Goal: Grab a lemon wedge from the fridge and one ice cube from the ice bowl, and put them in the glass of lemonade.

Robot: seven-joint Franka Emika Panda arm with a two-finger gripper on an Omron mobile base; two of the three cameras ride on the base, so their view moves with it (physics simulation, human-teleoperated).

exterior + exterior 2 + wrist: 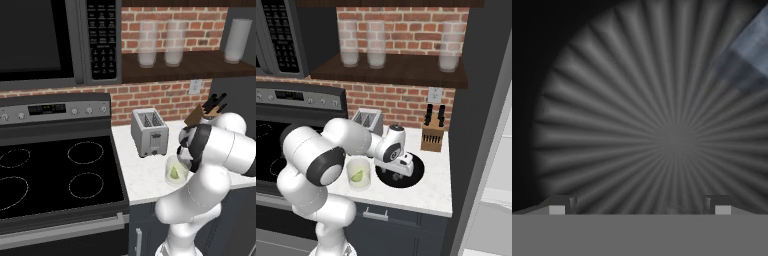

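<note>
Hand view: claw (640, 210) released over bowl (662, 140). I judge an ice cube light, slippery, meltable; pinch flat opposite faces. Wedge (357, 175) in glass (359, 173).

lemon wedge (358, 175) in lemonade (glass (358, 173))

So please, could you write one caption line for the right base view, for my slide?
End effector lowered into the ice bowl, beside the glass of lemonade already holding the lemon wedge.

black ice bowl (417, 175), perhaps ribbed, red-brown brick wall (406, 22)
</note>
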